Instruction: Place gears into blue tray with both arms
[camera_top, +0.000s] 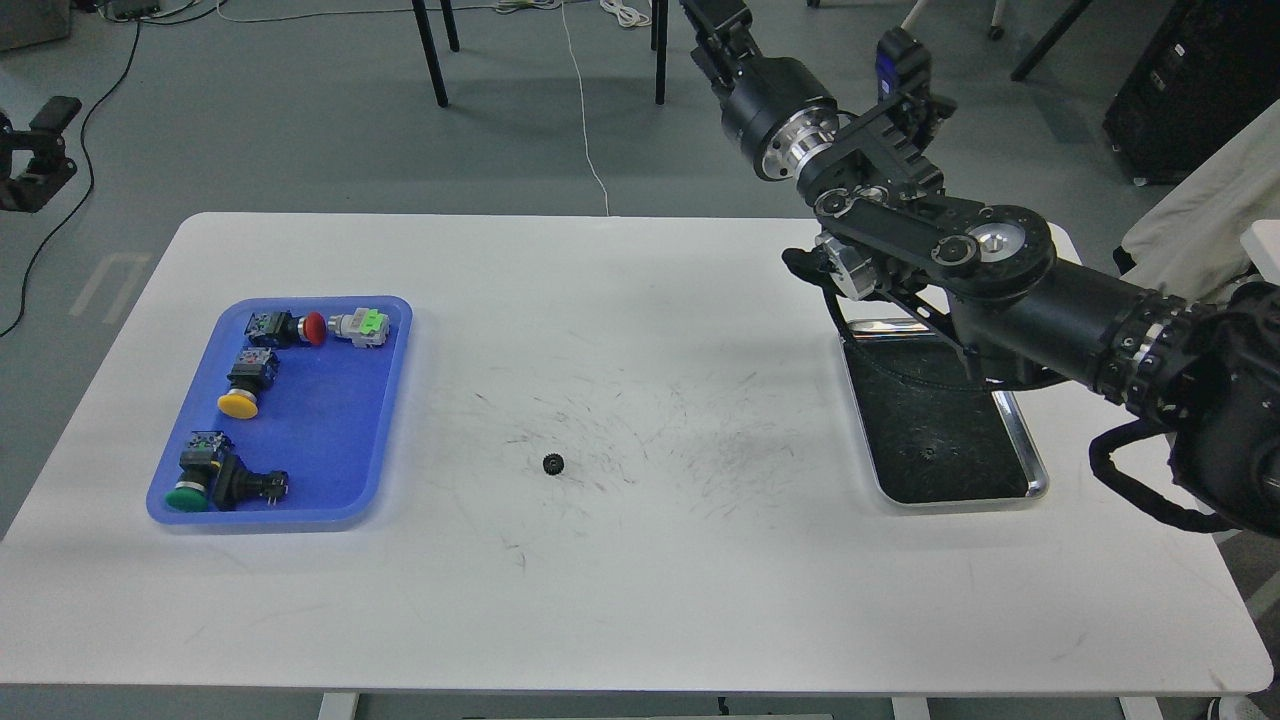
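One gear, a tiny black toothed disc, lies alone on the white table near the middle. The blue tray sits at the left and holds several push-button switches but no gear that I can see. My right arm reaches up from the right, high above the table's far edge. Its gripper runs out of the top of the view, so its fingers are hidden. A small dark clawed part at the far left edge looks like my left gripper, too small to read.
A shiny steel tray with a dark inside stands at the right, partly under my right arm. A tiny dark speck lies in it. Chair legs and cables are on the floor beyond the table.
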